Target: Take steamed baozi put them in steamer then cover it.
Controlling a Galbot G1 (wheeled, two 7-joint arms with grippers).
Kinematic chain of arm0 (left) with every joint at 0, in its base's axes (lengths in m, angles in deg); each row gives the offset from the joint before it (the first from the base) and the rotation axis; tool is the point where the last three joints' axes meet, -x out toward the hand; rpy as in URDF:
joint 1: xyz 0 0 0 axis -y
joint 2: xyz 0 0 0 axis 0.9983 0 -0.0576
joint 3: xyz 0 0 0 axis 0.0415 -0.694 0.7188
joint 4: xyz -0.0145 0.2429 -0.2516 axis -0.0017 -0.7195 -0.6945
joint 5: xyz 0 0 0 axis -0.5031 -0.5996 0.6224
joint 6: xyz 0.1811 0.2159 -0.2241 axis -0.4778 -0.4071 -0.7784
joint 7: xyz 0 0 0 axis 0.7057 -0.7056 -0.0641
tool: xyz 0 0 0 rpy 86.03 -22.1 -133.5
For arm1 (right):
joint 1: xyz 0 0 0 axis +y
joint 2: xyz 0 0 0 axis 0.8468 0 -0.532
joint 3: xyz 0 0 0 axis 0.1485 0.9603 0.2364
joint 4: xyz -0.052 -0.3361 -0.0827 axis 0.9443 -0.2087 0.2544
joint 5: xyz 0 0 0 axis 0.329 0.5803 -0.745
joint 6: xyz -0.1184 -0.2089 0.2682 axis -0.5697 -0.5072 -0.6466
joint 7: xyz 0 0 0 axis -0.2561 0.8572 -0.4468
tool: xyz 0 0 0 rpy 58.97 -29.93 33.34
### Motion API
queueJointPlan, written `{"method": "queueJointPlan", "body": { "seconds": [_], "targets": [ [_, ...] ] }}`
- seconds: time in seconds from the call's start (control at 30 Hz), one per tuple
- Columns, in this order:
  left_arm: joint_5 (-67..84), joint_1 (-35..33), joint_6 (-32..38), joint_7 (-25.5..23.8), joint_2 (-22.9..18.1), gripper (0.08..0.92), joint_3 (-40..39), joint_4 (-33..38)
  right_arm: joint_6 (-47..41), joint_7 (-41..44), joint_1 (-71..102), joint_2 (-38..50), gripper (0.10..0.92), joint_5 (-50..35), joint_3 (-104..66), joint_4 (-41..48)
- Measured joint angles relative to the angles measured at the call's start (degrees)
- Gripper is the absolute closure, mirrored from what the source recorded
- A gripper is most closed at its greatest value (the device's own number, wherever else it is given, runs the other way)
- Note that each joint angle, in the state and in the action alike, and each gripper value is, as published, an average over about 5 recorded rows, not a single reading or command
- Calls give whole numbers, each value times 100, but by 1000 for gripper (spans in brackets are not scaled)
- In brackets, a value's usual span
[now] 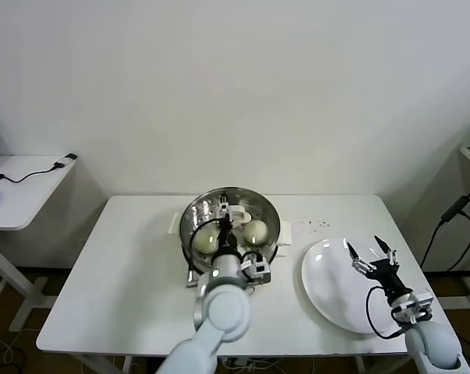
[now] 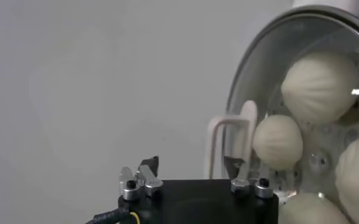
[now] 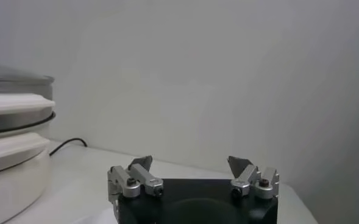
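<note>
Hovering directly over the round shiny stainless-steel steamer [image 1: 230, 224], the left gripper [image 1: 228, 212] sits just above the round clear glass cover [image 2: 301, 115] with its metal rim, which rests on the pot and closes it. Its fingers stand spread apart, and the white bar handle [image 2: 231, 141] of the cover lies just ahead of them, near one fingertip but not clasped, so this gripper holds nothing. Beneath the gripper, under the glass, lie the small round cream-white steamed baozi [image 2: 320, 85], smooth and domed; the left wrist view shows four of them pressed close together inside the pot, while the head view shows only two clearly, one to each side of the gripper's wrist. The steamer's white side handles [image 3: 14, 105] stick out from its wall, one of them reaching toward the right arm. The right gripper [image 1: 370, 255] hangs well apart from the steamer, poised over the flat round white plate [image 1: 332, 292] that lies beneath and around it; its fingers are splayed wide and grasp nothing. From its own wrist view the steamer appears off to one side, with the covered rim above the white base. Steamer and plate both stand on the white rectangular table [image 1: 125, 265], the plate beside the pot without touching it.
</note>
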Motion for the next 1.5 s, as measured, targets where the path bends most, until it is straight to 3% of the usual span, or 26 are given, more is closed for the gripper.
{"method": "queueJointPlan", "body": {
  "seconds": [0.17, 0.43, 0.83, 1.17, 1.5],
  "targets": [
    [171, -164, 1, 31, 190, 188, 21, 435, -61, -63, 7, -11, 203, 56, 6, -25],
    [989, -624, 1, 345, 652, 177, 247, 1124, -224, -212, 19, -10, 203, 249, 16, -145],
    [3296, -1663, 150, 1757, 1108, 177, 1443, 1745, -347, -383, 53, -120, 203, 364, 34, -426],
    [6129, -2627, 1965, 2488, 906, 177, 3117, 1772, -322, -446, 165, -281, 203, 457, 85, -749],
    [8328, -3303, 3324, 2534, 424, 177, 4350, 1525, -361, -457, 339, -429, 203, 545, 9, -980]
  ]
}}
